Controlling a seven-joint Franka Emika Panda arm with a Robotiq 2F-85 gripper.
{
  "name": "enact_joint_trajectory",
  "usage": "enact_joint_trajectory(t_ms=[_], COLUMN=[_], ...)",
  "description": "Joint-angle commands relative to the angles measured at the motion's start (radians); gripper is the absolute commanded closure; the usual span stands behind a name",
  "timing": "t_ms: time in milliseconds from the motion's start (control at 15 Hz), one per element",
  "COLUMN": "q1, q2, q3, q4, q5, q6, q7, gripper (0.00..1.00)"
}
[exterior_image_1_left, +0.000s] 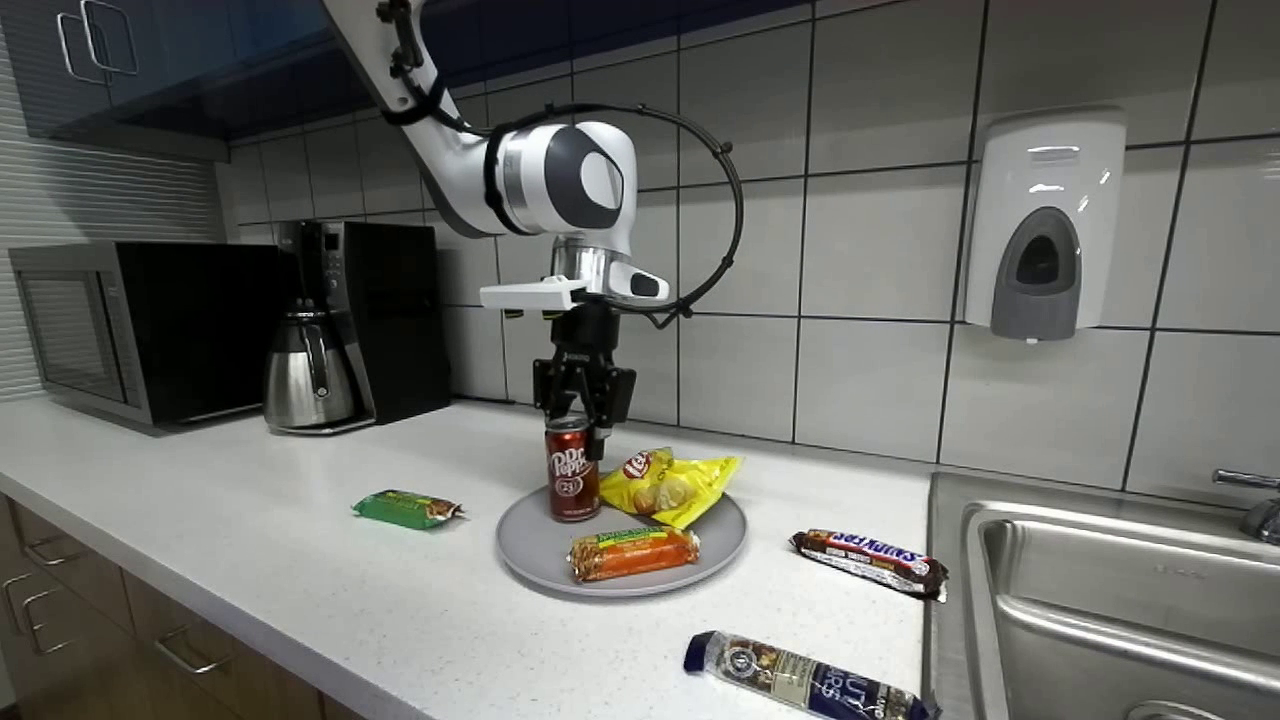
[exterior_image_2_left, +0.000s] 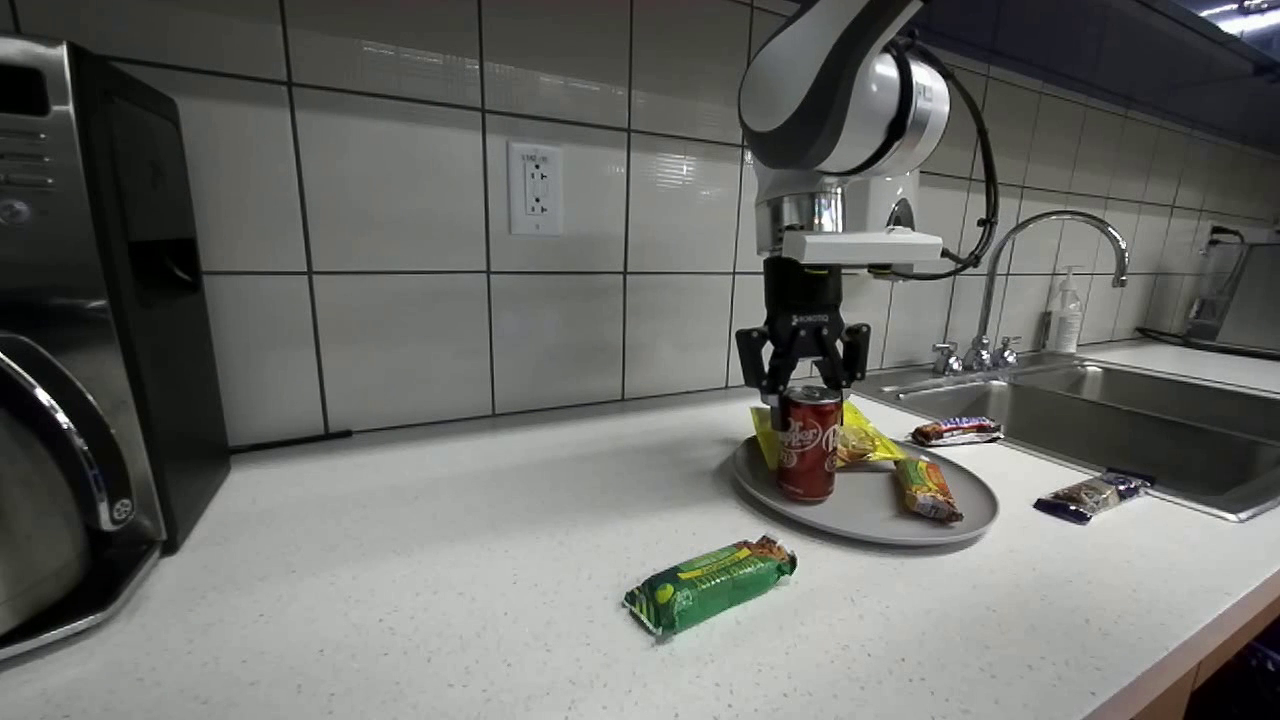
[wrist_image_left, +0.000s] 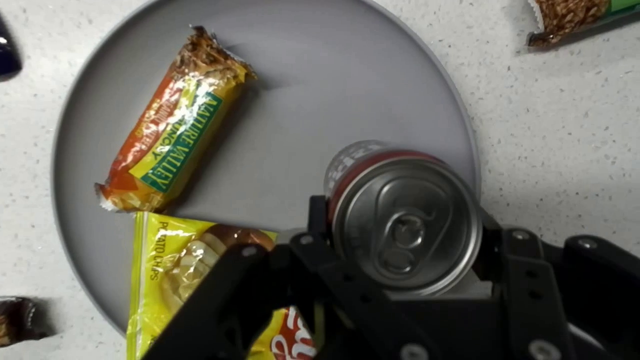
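Claw (exterior_image_2_left: 808, 408) grips upright soda can (exterior_image_2_left: 812, 455) btwn jaws, nr top.

The dark red, cylindrical metal soda can (exterior_image_1_left: 573, 482) stood upright on the round, flat grey plate (exterior_image_1_left: 530, 552), off centre and near the edge, toward the left as seen in both exterior views. White Dr Pepper lettering (exterior_image_1_left: 570, 463) marked its glossy side. Its silver-grey lid (wrist_image_left: 367, 227) faced up, the ring-pull (wrist_image_left: 401, 241) lying flat over it.
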Motion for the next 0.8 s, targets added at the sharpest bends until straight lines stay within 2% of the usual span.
enact_joint_trajectory(t_ms=[0,733], q1=[0.000,0.037], q2=[-0.053,-0.094], q3=[0.019,0.063], q4=[-0.012,-0.001], q5=[0.013,0.013], q6=[-0.018,-0.036], q7=[-0.021,-0.009], gripper=[0.62,0.62])
